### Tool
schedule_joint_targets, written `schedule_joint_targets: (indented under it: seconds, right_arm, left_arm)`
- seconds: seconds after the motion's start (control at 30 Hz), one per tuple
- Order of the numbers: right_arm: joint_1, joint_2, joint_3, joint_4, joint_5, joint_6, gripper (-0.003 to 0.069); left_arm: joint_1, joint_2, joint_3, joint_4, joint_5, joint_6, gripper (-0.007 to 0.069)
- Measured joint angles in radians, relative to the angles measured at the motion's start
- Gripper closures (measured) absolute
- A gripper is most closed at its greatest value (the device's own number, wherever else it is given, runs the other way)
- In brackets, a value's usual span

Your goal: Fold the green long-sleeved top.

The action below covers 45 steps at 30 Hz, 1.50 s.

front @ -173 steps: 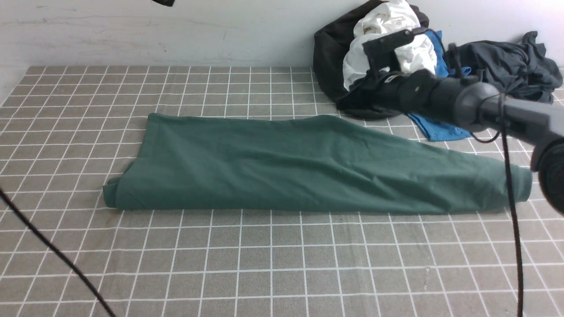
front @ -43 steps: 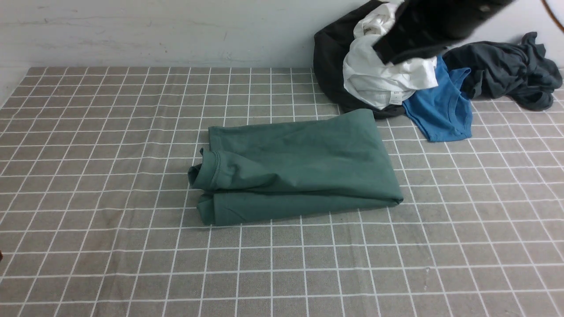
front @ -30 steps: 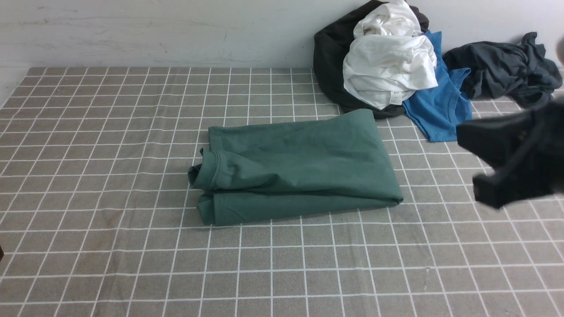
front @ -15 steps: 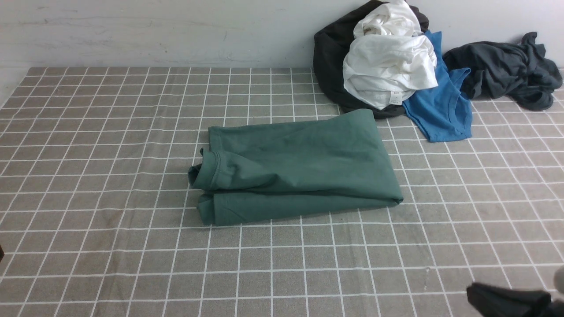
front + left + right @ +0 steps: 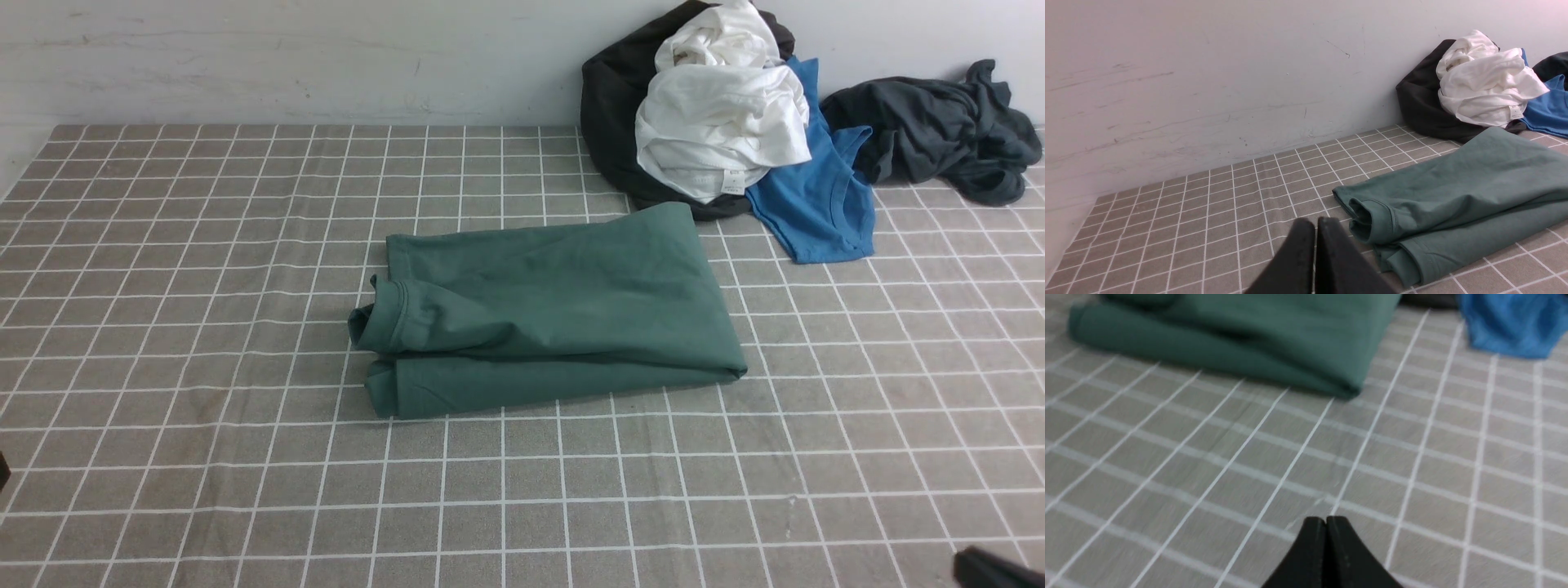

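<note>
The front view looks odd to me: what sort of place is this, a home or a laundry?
Probably a test bench for folding clothes, not a home: a grid-printed cloth covers the surface, a bare scuffed wall stands behind, and beside the folded green top lies a heap of spare garments.

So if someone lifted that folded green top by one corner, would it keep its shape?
Probably not. The green long-sleeved top is soft cloth lying in loose layers, so it would likely droop and unfold. Its cuff already bulges open. Pushed, it would probably bunch up rather than slide.
</note>
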<state>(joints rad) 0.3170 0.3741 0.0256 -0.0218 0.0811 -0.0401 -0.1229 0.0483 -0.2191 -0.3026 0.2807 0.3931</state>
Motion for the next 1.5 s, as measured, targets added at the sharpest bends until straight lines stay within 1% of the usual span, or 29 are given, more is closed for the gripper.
schedule_joint_targets:
  seconds: [0.03,0.07,0.13,0.17,0.2,0.27,0.3,0.37,0.43,0.6,0.67,0.73,1.5]
  right_arm:
    - [-0.053,-0.115,0.001,0.000,0.021,0.000,0.0669]
    - [-0.084,-0.179,0.001,0.000,0.032,0.000,0.0669]
    - [-0.138,-0.279,0.001,0.000,0.043,0.000,0.0669]
    - [-0.144,-0.302,0.001,0.000,0.044,0.000,0.0669]
    - [-0.187,-0.351,0.001,0.000,0.044,0.000,0.0669]
    - [-0.260,-0.381,0.001,0.000,0.032,0.000,0.0669]
    - [-0.260,-0.381,0.001,0.000,0.032,0.000,0.0669]
    - [-0.316,-0.384,0.001,0.000,0.031,0.000,0.0669]
    - [-0.335,-0.384,0.001,0.000,0.031,0.000,0.0669]
    - [-0.342,-0.384,0.001,0.000,0.079,0.000,0.0669]
    - [-0.342,-0.384,0.001,0.000,0.231,0.000,0.0669]
    - [-0.342,-0.384,0.000,0.000,0.277,0.000,0.0669]
    - [-0.342,-0.384,-0.003,0.000,0.292,0.011,0.0669]
  left_arm:
    - [0.000,0.000,0.000,0.000,0.002,0.000,0.0632]
    - [0.000,0.000,0.000,0.000,0.003,0.000,0.0632]
    - [0.000,0.000,0.000,0.000,0.003,0.000,0.0632]
    - [0.000,0.000,0.000,0.000,0.003,0.000,0.0632]
    - [0.000,0.000,0.000,0.000,0.003,0.000,0.0632]
    - [0.000,-0.002,0.000,0.000,0.005,0.000,0.0632]
    - [0.000,-0.002,0.001,0.000,0.005,0.000,0.0632]
    - [0.000,-0.003,0.001,0.000,0.005,0.000,0.0632]
    - [0.000,-0.003,0.001,0.000,0.005,0.000,0.0632]
    - [0.000,-0.003,0.001,0.000,0.005,0.000,0.0632]
    - [0.000,-0.003,0.001,0.000,0.004,0.000,0.0632]
    - [0.000,-0.003,0.001,0.000,0.004,0.000,0.0632]
    - [0.000,-0.013,0.010,-0.001,0.002,0.000,0.0632]
